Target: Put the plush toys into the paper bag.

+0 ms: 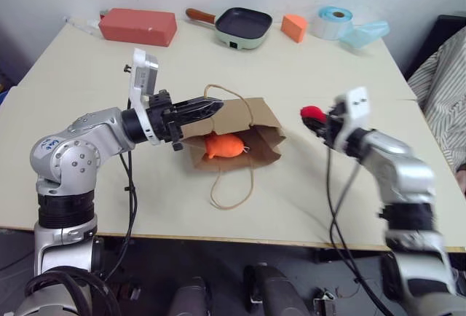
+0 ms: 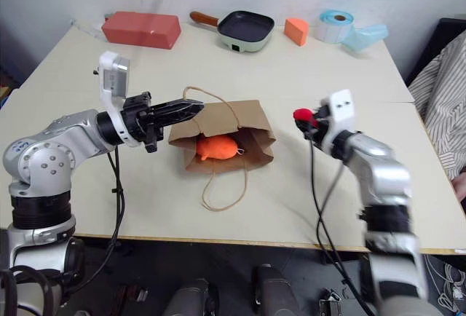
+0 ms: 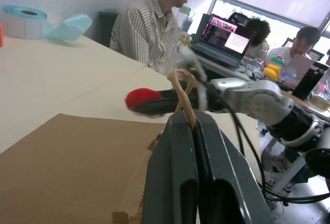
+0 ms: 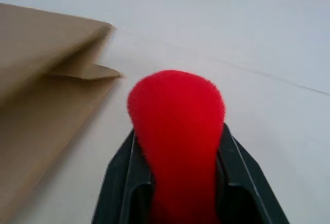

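Observation:
The brown paper bag [image 1: 251, 121] lies on its side mid-table, its mouth facing me. My left gripper [image 1: 213, 105] is shut on the bag's upper cord handle [image 3: 183, 99] and holds the top edge lifted. The orange plush toy [image 1: 224, 145] lies just inside the mouth. The second cord handle [image 1: 231, 188] loops out flat on the table. To the right of the bag, a little above the table, my right gripper [image 1: 316, 119] is shut on the red plush toy [image 4: 175, 115], which sticks out past the fingers [image 4: 119, 177] toward the bag.
Along the far edge stand a red rectangular box [image 1: 138, 26], a small pan [image 1: 244, 26], an orange wedge block [image 1: 294, 28], a roll of blue tape [image 1: 333, 21] and a pale blue object [image 1: 364, 34]. A person in a striped shirt [image 1: 444, 90] sits at the table's right side.

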Tool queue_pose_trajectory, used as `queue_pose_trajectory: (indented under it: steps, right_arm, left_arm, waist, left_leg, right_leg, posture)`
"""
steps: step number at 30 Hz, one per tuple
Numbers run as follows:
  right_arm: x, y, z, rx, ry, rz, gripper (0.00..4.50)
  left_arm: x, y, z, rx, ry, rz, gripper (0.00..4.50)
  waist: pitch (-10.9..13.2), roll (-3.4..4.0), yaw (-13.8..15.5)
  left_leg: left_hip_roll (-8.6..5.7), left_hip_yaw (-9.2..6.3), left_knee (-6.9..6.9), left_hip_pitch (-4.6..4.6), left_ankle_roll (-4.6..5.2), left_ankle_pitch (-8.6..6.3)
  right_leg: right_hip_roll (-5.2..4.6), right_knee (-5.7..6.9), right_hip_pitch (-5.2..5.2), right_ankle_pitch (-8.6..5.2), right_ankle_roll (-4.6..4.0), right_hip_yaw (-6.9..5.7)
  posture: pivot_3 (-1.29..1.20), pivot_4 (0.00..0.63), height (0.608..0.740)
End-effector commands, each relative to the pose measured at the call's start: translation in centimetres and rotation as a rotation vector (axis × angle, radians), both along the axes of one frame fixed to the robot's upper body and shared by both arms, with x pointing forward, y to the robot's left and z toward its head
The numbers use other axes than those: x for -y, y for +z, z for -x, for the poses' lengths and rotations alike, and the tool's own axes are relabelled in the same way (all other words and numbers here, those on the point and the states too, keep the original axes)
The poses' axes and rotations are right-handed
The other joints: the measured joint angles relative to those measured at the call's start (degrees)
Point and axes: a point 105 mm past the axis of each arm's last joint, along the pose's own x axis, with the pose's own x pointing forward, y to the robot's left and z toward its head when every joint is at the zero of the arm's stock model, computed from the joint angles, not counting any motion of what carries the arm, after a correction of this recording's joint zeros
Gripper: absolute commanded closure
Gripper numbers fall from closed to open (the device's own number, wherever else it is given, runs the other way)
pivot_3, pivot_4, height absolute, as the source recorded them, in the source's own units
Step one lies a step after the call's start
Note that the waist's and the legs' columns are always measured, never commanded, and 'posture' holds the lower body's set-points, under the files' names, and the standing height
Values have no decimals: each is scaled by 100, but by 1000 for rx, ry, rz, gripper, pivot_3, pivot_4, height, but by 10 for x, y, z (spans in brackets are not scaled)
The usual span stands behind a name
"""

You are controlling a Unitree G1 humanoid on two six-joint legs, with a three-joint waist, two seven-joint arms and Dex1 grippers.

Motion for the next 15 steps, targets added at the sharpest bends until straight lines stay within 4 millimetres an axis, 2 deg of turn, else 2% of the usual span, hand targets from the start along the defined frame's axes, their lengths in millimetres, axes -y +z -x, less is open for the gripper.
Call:
queue_pose_trajectory:
  steps: [1, 4, 6, 10, 13, 15]
  right_arm:
    - [-36, 24, 56, 23, 261, -56, 3855]
    - [-71, 14, 85, -27, 428, -25, 3855]
    - [-90, 6, 84, -52, 461, -15, 3855]
    - [-114, -11, 47, -103, 353, 2, 3855]
    - [-113, -17, 3, -112, 163, -7, 3855]
    - [-110, -13, -14, -122, 79, -75, 3855]
  left_arm:
    - [7, 14, 6, 59, -40, 14, 4500]
    - [14, 16, 6, 61, -69, 19, 4500]
    - [19, 16, 7, 60, -91, 17, 4500]
    - [26, 18, 10, 61, -133, 14, 4500]
    - [28, 18, 14, 59, -155, 10, 4500]
    - [28, 17, 15, 55, -160, 8, 4500]
  waist:
    - [0, 0, -24]
    - [0, 0, -67]
    - [0, -1, -79]
    - [-1, -1, -136]
    - [-1, -2, -132]
    - [-1, -1, -136]
  left_leg:
    - [0, 2, -3, 4, 0, 0]
    - [0, 5, -4, 21, -4, 1]
    - [-2, 5, -3, 28, -7, 3]
    - [-3, 6, 3, 30, -10, 6]
    - [-2, 3, 4, 24, -10, 7]
    - [-3, 4, 5, 20, -9, 7]
  right_leg:
    - [0, -1, 2, 0, 0, 1]
    - [3, -10, 12, 0, 0, 7]
    - [3, -6, 16, 0, 0, 8]
    - [3, 0, 14, 0, 0, 11]
    - [2, -4, 9, 0, -1, 8]
    - [1, -6, 6, 0, -1, 8]
  posture:
    - [0, 150, 740]
    - [0, 150, 740]
    - [0, 150, 740]
    - [0, 150, 740]
    - [0, 150, 740]
    - [0, 150, 740]
